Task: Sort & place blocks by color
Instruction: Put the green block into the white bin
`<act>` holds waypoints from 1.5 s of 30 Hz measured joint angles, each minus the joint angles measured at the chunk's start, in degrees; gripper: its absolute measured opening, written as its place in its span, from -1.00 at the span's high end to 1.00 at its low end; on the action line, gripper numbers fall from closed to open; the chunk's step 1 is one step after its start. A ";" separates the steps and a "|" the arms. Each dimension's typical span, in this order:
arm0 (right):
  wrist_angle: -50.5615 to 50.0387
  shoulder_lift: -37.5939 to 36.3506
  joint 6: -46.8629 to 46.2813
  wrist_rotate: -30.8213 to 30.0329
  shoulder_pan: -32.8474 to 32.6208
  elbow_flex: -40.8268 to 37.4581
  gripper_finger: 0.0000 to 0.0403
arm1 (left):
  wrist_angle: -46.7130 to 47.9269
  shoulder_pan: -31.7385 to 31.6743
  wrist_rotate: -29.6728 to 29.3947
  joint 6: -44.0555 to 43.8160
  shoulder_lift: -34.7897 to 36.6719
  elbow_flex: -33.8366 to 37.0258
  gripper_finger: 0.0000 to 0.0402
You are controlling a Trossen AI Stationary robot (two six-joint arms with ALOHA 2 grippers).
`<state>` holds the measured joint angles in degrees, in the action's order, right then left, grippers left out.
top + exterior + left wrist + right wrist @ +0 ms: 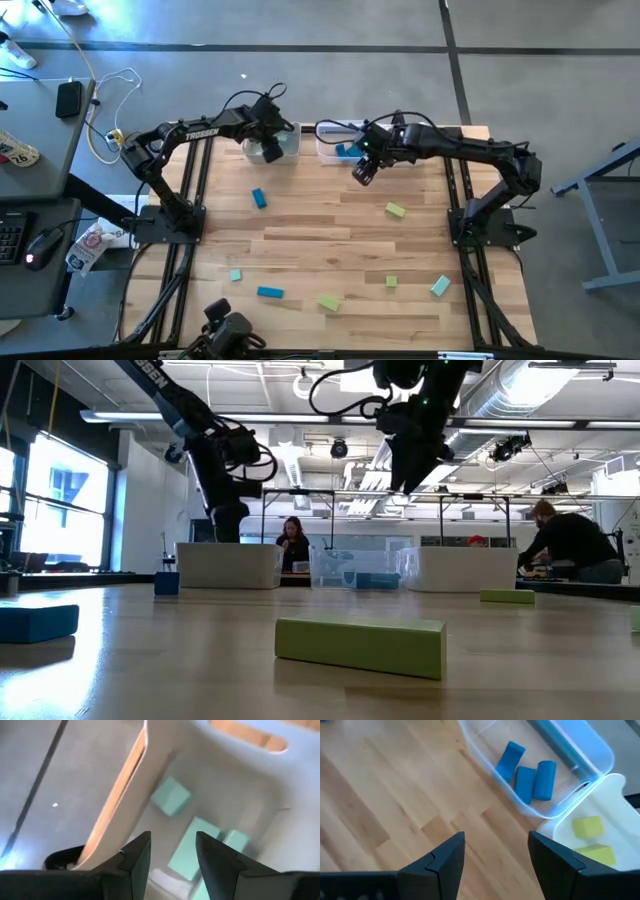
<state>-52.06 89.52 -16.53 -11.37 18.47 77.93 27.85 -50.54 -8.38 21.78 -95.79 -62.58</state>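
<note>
- The left gripper hangs over the left bin at the far edge of the table. Its fingers are spread with nothing between them.
- The left wrist view looks down into that bin, where three pale teal blocks lie on the floor, one apart from the other two.
- On the table's left part, a blue block lies in front of the left bin. Nearer the front edge sit a small pale teal cube and a blue bar.
- The middle bin stands just beside the left one. The right wrist view shows three blue blocks lying close together inside it.
- The right gripper hovers above bare wood just in front of the middle bin. Its fingers stand apart and empty.
- The right bin touches the middle bin. Two yellow-green blocks lie inside it, seen in the right wrist view.
- A yellow-green bar lies near the front edge, about mid-table; the low view shows it large in the foreground.
- On the right part, a yellow-green block rests near the middle depth, a small yellow-green cube sits farther forward, and a pale teal block lies just to its right.
- In the low view, two people show in the room beyond the table.
</note>
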 joint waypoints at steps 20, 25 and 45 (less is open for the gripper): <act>-10.83 0.70 -4.87 10.11 -3.16 -0.07 -0.01 | 5.64 13.58 0.22 -1.22 0.11 -2.67 0.29; -17.39 2.59 -6.58 10.35 -3.70 -0.07 -0.01 | 5.77 16.73 -0.94 -0.60 0.11 -2.67 0.29; -24.61 12.27 -11.99 10.28 -11.16 -0.07 -0.01 | 12.37 23.32 4.85 -1.69 6.15 -3.06 0.29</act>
<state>-76.67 101.78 -28.53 -1.08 7.31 77.87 40.23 -27.22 -3.53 20.10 -89.64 -65.65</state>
